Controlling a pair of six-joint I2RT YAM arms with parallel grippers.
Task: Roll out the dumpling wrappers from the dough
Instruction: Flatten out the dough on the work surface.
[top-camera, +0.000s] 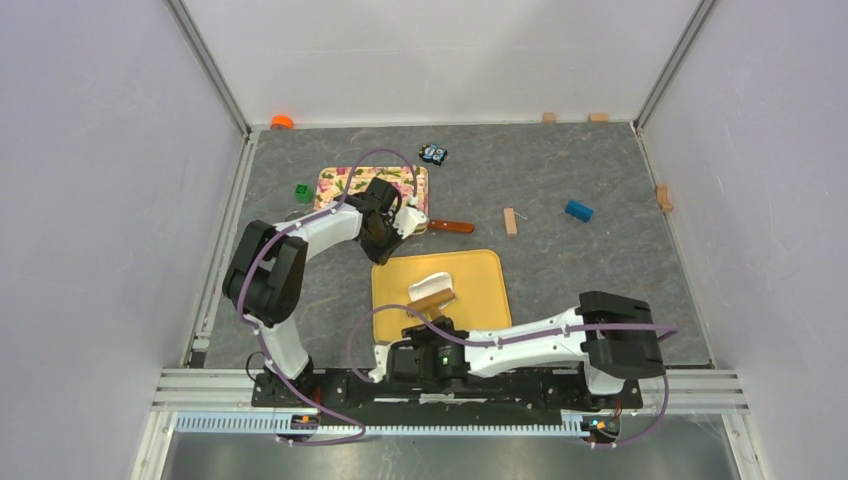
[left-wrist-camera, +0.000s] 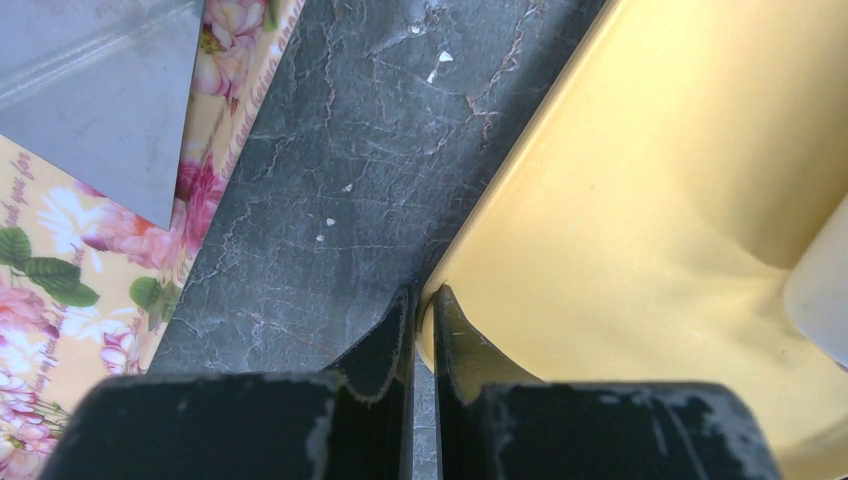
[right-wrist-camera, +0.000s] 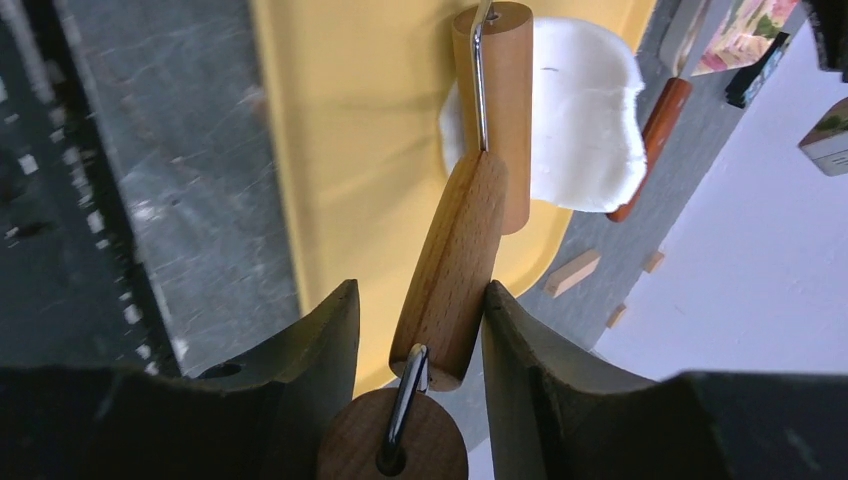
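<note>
Wooden roller (right-wrist-camera: 505, 110) lies across the flat white dumpling wrapper (right-wrist-camera: 585, 120) on a glossy yellow tray (right-wrist-camera: 340, 150), right gripper (right-wrist-camera: 420, 292) spread loosely around its handle, left gripper (left-wrist-camera: 422, 298) pressed together nearby.

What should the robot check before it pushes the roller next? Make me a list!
1. Roller on the dough: ok, the wooden drum lies on the flat white sheet.
2. Dough on the yellow tray: ok.
3. Right end effector gripping the roller's handle: cannot tell. The handle touches one finger, and a gap shows beside the other.
4. Left end effector steadying the tray: cannot tell. It is shut, with its tips at the tray's corner, but a pinch on the rim is not clear.
5. Knife out of the way: ok, it lies off the tray.
</note>
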